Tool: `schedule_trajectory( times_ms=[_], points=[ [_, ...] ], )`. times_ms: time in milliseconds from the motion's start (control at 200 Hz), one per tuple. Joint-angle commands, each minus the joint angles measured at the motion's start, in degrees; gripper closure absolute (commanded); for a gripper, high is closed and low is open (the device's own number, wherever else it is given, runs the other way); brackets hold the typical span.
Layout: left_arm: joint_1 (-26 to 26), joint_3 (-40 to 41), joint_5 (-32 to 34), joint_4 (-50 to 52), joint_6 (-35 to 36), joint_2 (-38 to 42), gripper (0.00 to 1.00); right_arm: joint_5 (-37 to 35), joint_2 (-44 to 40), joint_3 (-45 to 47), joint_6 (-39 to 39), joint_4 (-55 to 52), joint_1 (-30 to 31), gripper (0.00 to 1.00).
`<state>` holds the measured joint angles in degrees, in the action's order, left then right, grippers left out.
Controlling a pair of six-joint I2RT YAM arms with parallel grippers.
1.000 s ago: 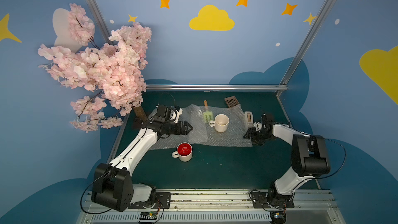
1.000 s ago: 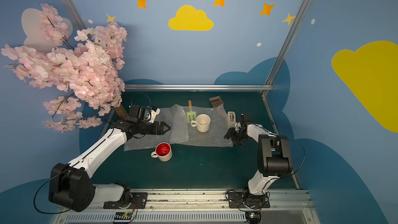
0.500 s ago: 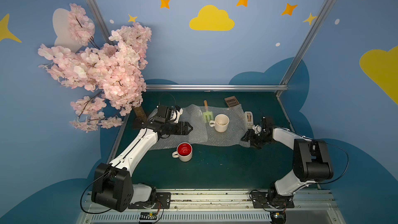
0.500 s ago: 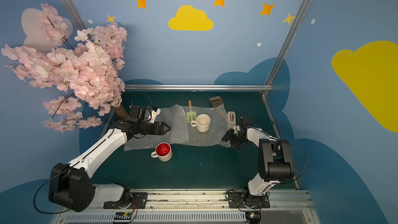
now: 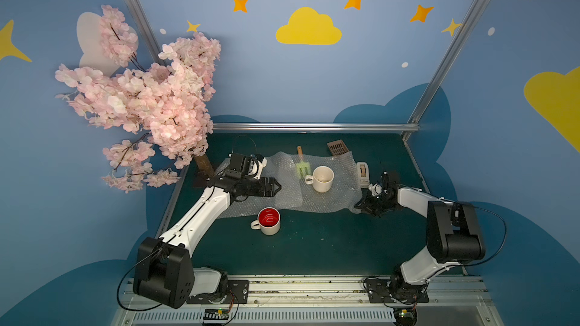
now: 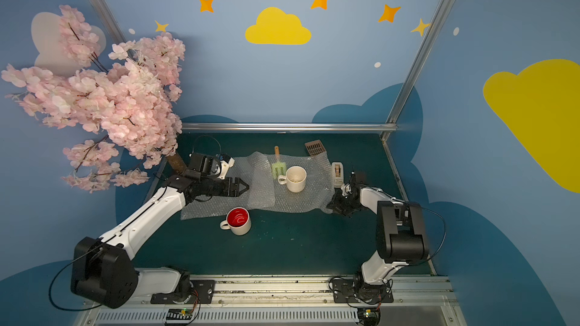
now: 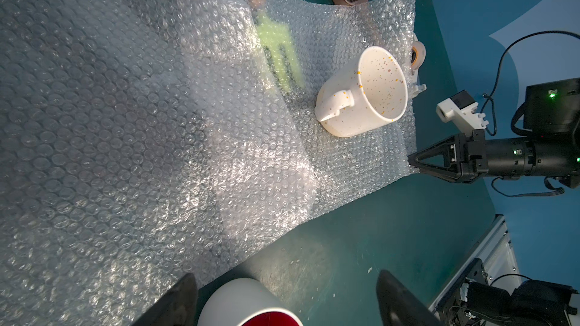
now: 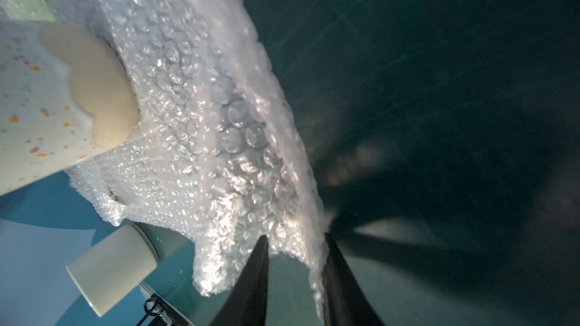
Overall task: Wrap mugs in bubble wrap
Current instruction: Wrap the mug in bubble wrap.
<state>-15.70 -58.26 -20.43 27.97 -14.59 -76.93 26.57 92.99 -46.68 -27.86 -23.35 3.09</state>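
We see the cream-inside mug (image 5: 322, 178) standing upright on the right bubble wrap sheet (image 5: 329, 203), its handle turned toward the left arm's side and its inside speckled. That sheet lies flat on the green table (image 5: 314, 246). It overlaps the left bubble wrap sheet (image 5: 241, 210), which spreads out toward the left arm.

The red-inside mug (image 5: 269, 221) stands upright on bare table, just off the near edge of the left sheet and well apart from the other mug.

The right gripper (image 5: 357, 206) sits low at the right sheet's near corner, with the cream-inside mug farther back across the sheet. In the right wrist view its fingers (image 8: 251, 277) stand a narrow gap apart with the sheet's edge at their tips. Whether they pinch it we cannot tell.

The left gripper (image 5: 277, 187) is over the left sheet with its jaws spread wide and nothing between them. It points toward the cream-inside mug, and the red-inside mug is near it on the side toward the arm bases.

A green hand fork (image 5: 302, 167) lies with its head under the wrap and its wooden handle poking out behind. A tape dispenser (image 5: 363, 172) stands just beside the right sheet's right edge, and a brown slotted piece (image 5: 337, 148) lies at its back corner.
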Motion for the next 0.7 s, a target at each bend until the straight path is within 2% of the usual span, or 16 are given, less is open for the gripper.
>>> schedule_trajectory(
  times_ms=[0,220,491,696],
  points=[
    [-0.3,0.9,0.4,1.1,0.8,1.0,0.11,-1.2,-0.7,-0.3,0.3,-1.6,0.1,0.85],
    [-1.0,0.8,0.7,1.3,0.8,0.8,0.12,-2.4,-5.6,-0.6,1.7,-6.1,0.0,1.00],
    [-3.0,-0.5,0.6,2.0,-0.2,0.6,0.12,-4.0,-10.9,-2.1,3.8,-15.5,0.0,1.00],
    [-4.4,-3.4,0.7,2.3,-1.4,-1.3,0.12,-5.8,-13.5,-0.7,5.2,-18.6,-1.4,1.00]
  ],
)
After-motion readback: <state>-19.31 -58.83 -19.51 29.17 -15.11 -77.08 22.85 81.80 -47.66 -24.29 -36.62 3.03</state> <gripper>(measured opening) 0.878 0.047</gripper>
